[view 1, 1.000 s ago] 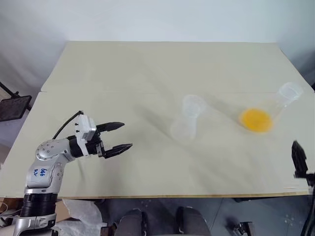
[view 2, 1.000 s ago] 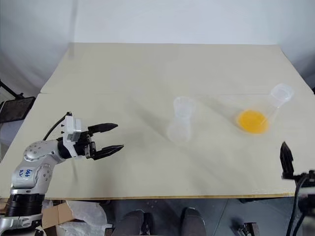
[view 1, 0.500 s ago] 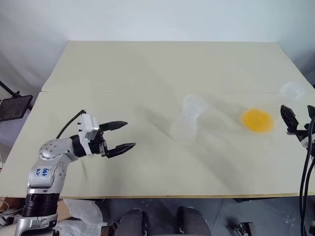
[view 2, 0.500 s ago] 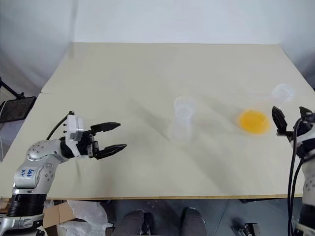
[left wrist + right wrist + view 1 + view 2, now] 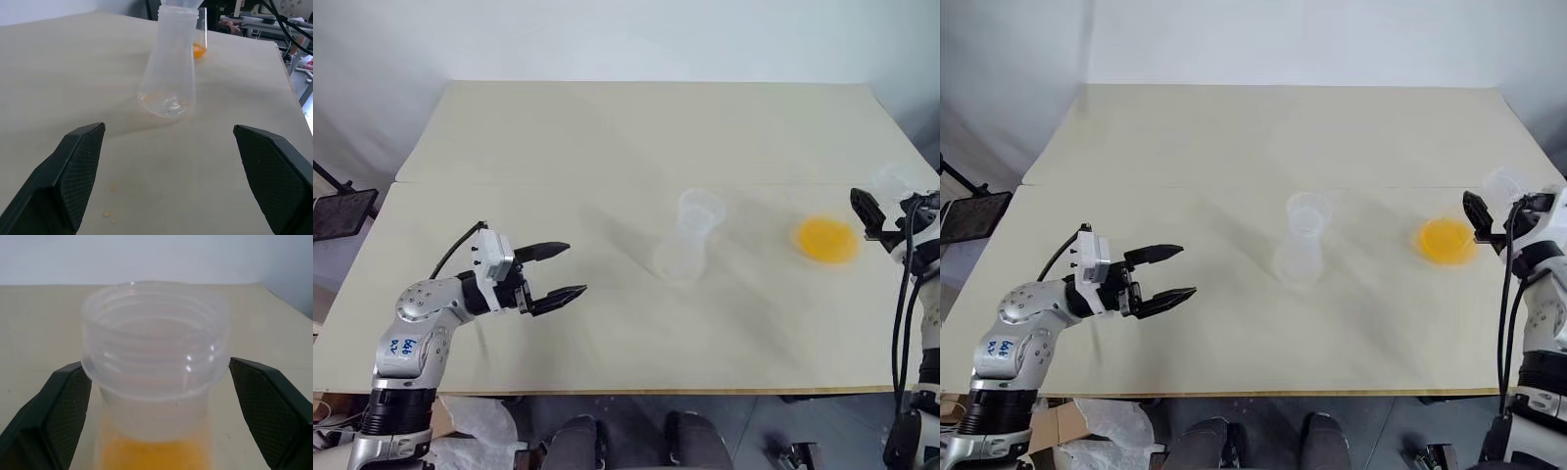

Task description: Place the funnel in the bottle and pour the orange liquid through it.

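Counted on table: one bottle with funnel seated, one flask of orange liquid. Left gripper spread, empty; right gripper spread either side of flask neck, contact unclear. Noted in left wrist view: droplets on tabletop.

A: Room on the table?
B: Plenty. Far half bare, near-left stretch in front of the left gripper open too, jaws wide.
A: What's in the way?
B: The bottle w/ the funnel on top, mid-table, upright. Then the flask with the orange liquid at the right edge; right gripper fingers straddle its neck, apart from it both sides. Clear gap btwn the two vessels.
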Controlling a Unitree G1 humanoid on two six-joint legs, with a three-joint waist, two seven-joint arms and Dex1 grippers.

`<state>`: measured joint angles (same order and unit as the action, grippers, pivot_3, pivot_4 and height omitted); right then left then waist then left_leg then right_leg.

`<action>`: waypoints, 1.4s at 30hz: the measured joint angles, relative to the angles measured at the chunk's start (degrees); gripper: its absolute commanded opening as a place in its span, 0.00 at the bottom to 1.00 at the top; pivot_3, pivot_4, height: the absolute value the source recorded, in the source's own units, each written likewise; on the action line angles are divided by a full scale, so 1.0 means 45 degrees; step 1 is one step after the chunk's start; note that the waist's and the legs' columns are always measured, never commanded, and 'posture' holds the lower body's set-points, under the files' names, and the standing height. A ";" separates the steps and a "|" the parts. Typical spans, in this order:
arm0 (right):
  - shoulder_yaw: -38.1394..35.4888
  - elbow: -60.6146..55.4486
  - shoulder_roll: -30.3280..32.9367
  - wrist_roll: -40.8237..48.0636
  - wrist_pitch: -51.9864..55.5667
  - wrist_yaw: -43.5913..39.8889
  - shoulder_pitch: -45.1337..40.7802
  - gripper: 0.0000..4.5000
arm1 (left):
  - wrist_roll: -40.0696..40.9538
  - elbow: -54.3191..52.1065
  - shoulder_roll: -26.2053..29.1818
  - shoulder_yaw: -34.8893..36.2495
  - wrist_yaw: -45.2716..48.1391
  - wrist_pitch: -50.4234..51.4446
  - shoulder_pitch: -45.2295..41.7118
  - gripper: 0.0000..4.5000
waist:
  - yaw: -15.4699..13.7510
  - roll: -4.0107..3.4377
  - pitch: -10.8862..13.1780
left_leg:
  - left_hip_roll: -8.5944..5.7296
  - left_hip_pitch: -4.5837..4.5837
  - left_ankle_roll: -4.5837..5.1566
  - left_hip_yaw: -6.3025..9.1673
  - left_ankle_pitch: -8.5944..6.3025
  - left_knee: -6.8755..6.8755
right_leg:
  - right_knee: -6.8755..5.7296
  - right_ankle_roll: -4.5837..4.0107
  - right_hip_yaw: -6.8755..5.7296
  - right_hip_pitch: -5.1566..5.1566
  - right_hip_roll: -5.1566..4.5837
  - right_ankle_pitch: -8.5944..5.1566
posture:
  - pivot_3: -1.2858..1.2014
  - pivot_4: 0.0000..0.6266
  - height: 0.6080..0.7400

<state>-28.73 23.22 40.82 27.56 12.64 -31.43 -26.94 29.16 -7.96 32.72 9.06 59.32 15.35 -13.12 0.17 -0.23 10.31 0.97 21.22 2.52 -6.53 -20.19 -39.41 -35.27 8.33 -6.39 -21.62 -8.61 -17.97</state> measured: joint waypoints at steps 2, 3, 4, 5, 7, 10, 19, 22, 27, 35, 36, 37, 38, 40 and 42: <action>0.0050 0.0253 -0.0001 -0.0123 -0.0095 -0.0056 -0.0161 0.96 | 0.0000 -0.0063 -0.0017 0.0000 -0.0056 -0.0043 0.0015 1.00 | 0.0006 0.0000 0.0000 | 0.0000 0.0000 0.0000 -0.0001 0.0000 0.0000 | 0.0002 0.0000 0.0000 0.0000 0.0000 0.0000 | 0.52 0.24 1.00; 0.0064 0.0408 -0.0003 -0.0157 -0.0212 -0.0075 -0.0222 0.90 | 0.0000 -0.0066 -0.0019 -0.0001 -0.0097 -0.0061 0.0037 1.00 | 0.0005 0.0000 0.0000 | 0.0001 0.0000 0.0000 -0.0001 0.0000 0.0000 | 0.0002 0.0000 0.0000 0.0000 0.0001 0.0000 | 0.52 0.24 1.00; 0.0064 0.0496 -0.0009 -0.0213 -0.0335 -0.0081 -0.0242 0.86 | 0.0000 -0.0067 -0.0024 0.0000 -0.0116 -0.0074 0.0066 1.00 | 0.0001 -0.0001 0.0000 | 0.0001 0.0000 -0.0001 -0.0001 0.0000 0.0000 | 0.0002 0.0000 -0.0001 0.0000 0.0001 0.0000 | 0.52 0.24 1.00; 0.0064 0.0608 -0.0020 -0.0245 -0.0408 -0.0093 -0.0303 0.78 | -0.0001 -0.0067 -0.0029 -0.0002 -0.0132 -0.0081 0.0080 1.00 | 0.0006 -0.0001 0.0000 | 0.0001 0.0000 0.0000 -0.0002 0.0000 0.0000 | 0.0002 0.0000 -0.0001 0.0000 0.0001 0.0000 | 0.52 0.24 1.00; 0.0065 0.0820 -0.0040 -0.0260 -0.0659 -0.0115 -0.0457 0.63 | 0.0000 -0.0080 -0.0036 -0.0009 -0.0195 -0.0096 0.0081 1.00 | 0.0011 -0.0001 0.0000 | 0.0001 0.0002 -0.0001 -0.0003 0.0000 0.0000 | 0.0010 0.0000 -0.0001 0.0000 0.0001 0.0000 | 0.52 0.24 1.00; 0.0072 0.0949 -0.0123 -0.0332 -0.0916 -0.0171 -0.0536 0.54 | 0.0000 -0.0087 -0.0040 -0.0010 -0.0229 -0.0113 0.0090 1.00 | 0.0012 -0.0001 0.0000 | 0.0002 0.0002 -0.0001 -0.0002 0.0000 0.0000 | 0.0011 0.0000 -0.0001 0.0000 0.0001 0.0000 | 0.52 0.24 1.00; 0.0752 -0.1549 -0.1129 -0.0402 -0.1532 -0.0524 -0.0462 0.54 | 0.0041 -0.0101 -0.0435 -0.0049 -0.0587 -0.0077 -0.0190 1.00 | 0.0020 -0.0041 0.0024 | 0.0010 0.0010 -0.0004 -0.0002 0.0002 0.0003 | 0.0017 0.0001 -0.0003 -0.0007 0.0008 0.0000 | 0.52 0.24 1.00; 0.1553 -0.3125 -0.1125 -0.1047 -0.1057 0.0139 -0.0474 0.54 | 0.0070 -0.0102 -0.0608 -0.0167 -0.0672 -0.0018 -0.0504 1.00 | 0.0013 -0.0042 0.0024 | 0.0008 0.0011 -0.0005 0.0000 0.0002 0.0002 | 0.0016 0.0001 -0.0003 -0.0007 0.0006 0.0001 | 0.52 0.24 1.00; 0.3205 -0.5741 -0.1075 -0.2229 -0.0257 0.0631 -0.0303 0.54 | 0.0076 -0.0086 -0.0947 -0.0510 -0.0734 0.0036 -0.0539 1.00 | -0.0020 -0.0042 0.0024 | 0.0002 0.0023 -0.0005 0.0009 0.0002 0.0005 | 0.0029 0.0002 -0.0015 -0.0010 0.0004 0.0001 | 0.52 0.24 1.00; 0.4789 -0.7276 -0.0262 -0.5180 -0.2516 0.0565 0.0279 0.54 | 0.0041 -0.0025 -0.1312 -0.0859 -0.0790 0.0013 -0.0898 1.00 | -0.0027 -0.0040 0.0026 | -0.0007 0.0030 -0.0005 0.0011 0.0002 0.0005 | 0.0047 0.0007 -0.0025 -0.0008 0.0004 0.0004 | 0.52 0.24 1.00; 0.4910 -0.7282 -0.0149 -0.5605 -0.2926 0.0541 0.0344 0.54 | 0.0034 -0.0022 -0.1356 -0.0889 -0.0802 0.0002 -0.0975 1.00 | -0.0016 -0.0040 0.0026 | -0.0007 0.0030 -0.0004 0.0008 0.0002 0.0005 | 0.0052 0.0008 -0.0023 -0.0008 0.0004 0.0004 | 0.52 0.24 1.00; 0.4983 -0.7281 -0.0120 -0.5975 -0.3280 0.0547 0.0362 0.54 | 0.0032 -0.0012 -0.1419 -0.0913 -0.0816 -0.0007 -0.1023 1.00 | -0.0008 -0.0039 0.0026 | -0.0005 0.0029 -0.0005 0.0008 0.0002 0.0005 | 0.0051 0.0008 -0.0024 -0.0008 0.0005 0.0004 | 0.52 0.24 1.00; 0.5101 -0.7279 -0.0068 -0.6443 -0.3677 0.0606 0.0371 0.54 | 0.0030 0.0007 -0.1527 -0.0979 -0.0846 -0.0012 -0.1094 1.00 | -0.0002 -0.0039 0.0026 | -0.0003 0.0028 -0.0005 0.0007 0.0002 0.0007 | 0.0049 0.0008 -0.0026 -0.0008 0.0007 0.0004 | 0.52 0.24 1.00; 0.5330 -0.7279 -0.0040 -0.7041 -0.4187 0.0729 0.0373 0.54 | 0.0028 0.0028 -0.1690 -0.1150 -0.0890 -0.0014 -0.1291 1.00 | 0.0005 -0.0038 0.0027 | 0.0002 0.0029 -0.0007 0.0009 0.0003 0.0007 | 0.0049 0.0008 -0.0029 -0.0008 0.0011 0.0004 | 0.52 0.24 1.00; 0.5440 -0.7276 -0.0036 -0.7648 -0.4610 0.0813 0.0391 0.54 | 0.0029 0.0025 -0.1761 -0.1233 -0.0939 -0.0018 -0.1432 1.00 | 0.0005 -0.0038 0.0027 | 0.0000 0.0028 -0.0007 0.0009 0.0003 0.0007 | 0.0049 0.0008 -0.0028 -0.0008 0.0010 0.0004 | 0.52 0.24 1.00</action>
<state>-4.25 -9.52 40.66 -6.85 -8.11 -27.77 -25.18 29.29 -7.85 24.79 3.51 55.09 15.27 -19.56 0.20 -0.40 10.43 0.97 21.35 2.49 -6.50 -20.17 -39.38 -35.05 8.37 -6.51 -21.66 -8.57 -17.95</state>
